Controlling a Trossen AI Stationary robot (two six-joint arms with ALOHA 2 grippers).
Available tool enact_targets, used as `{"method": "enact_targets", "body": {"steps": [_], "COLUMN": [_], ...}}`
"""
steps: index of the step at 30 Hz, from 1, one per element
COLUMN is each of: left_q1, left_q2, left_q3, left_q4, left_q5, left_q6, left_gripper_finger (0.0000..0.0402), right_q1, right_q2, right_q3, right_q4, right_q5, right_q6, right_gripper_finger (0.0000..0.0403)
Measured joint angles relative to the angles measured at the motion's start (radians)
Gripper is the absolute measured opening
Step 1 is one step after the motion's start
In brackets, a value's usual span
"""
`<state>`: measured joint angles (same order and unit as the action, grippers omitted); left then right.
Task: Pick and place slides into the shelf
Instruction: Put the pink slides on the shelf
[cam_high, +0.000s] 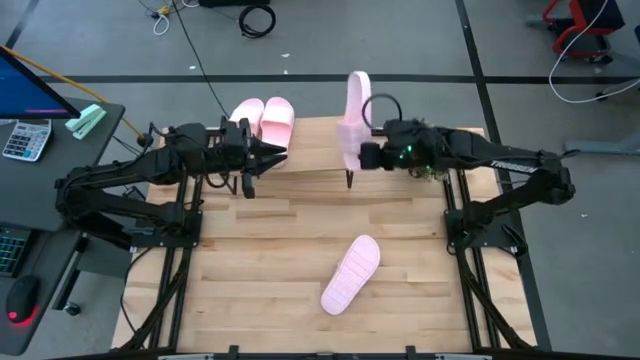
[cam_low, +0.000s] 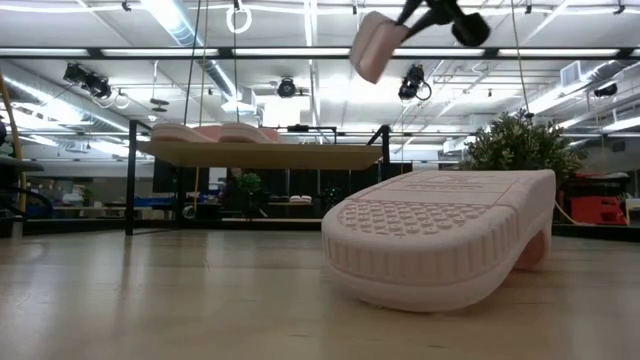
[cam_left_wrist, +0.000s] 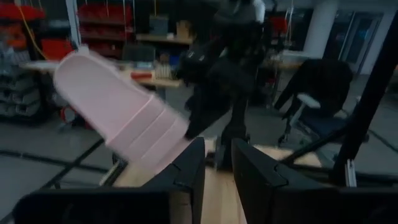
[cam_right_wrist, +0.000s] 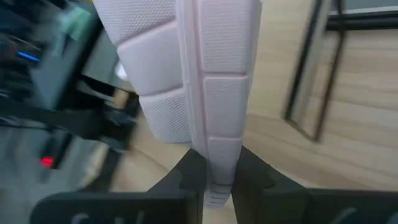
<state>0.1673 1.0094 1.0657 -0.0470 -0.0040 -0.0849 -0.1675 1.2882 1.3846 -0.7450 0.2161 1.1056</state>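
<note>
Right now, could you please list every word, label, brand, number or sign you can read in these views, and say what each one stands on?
White lettering on the right arm, high view: cut off and too small to read.
Keys of the calculator beside the table: too small to read.
Slide held in the right gripper: no text visible.
Nothing else legible in any view.

We found two slides (cam_high: 262, 120) side by side on the left end of the shelf (cam_high: 310, 175), at the table's (cam_high: 290, 250) far edge. Above the shelf's right part, the right gripper (cam_high: 362, 155) held a third slide (cam_high: 356, 120) on edge. The left gripper (cam_high: 262, 158) hung beside the pair. A fourth slide (cam_high: 351, 274) lay on the table, nearer us.
</note>
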Motion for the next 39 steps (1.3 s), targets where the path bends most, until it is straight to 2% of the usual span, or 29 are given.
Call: {"method": "enact_targets", "body": {"steps": [4, 9, 15, 20, 24, 30, 39], "left_q1": [0.000, 0.000, 0.000, 0.000, 0.000, 0.000, 0.000], "left_q2": [-0.036, -0.075, -0.107, -0.115, -0.115, -0.115, -0.115], "left_q3": [0.001, 0.001, 0.001, 0.000, 0.000, 0.000, 0.000], "left_q4": [0.004, -0.004, -0.009, -0.011, -0.011, -0.011, -0.010], "left_q5": [-0.002, -0.003, -0.003, -0.003, -0.003, -0.003, -0.003], "left_q6": [0.012, 0.019, 0.019, 0.019, 0.021, 0.030, 0.030], "left_gripper_finger": [0.0092, 0.0091, 0.0086, 0.0093, 0.0095, 0.0090, 0.0093], "right_q1": [-0.073, -0.139, -0.160, -0.166, -0.173, -0.177, -0.178], "right_q2": [0.016, 0.074, 0.175, 0.254, 0.312, 0.384, 0.422], "right_q3": [0.000, 0.000, 0.000, 0.000, 0.000, 0.000, 0.000], "right_q4": [0.132, 0.207, 0.329, 0.355, 0.368, 0.489, 0.523], "right_q5": [-0.114, -0.287, -0.455, -0.542, -0.577, -0.612, -0.581], "right_q6": [-0.007, 0.025, 0.078, 0.108, 0.133, 0.204, 0.259], "right_gripper_finger": [0.0053, 0.0053, 0.0053, 0.0052, 0.0052, 0.0052, 0.0052]}}
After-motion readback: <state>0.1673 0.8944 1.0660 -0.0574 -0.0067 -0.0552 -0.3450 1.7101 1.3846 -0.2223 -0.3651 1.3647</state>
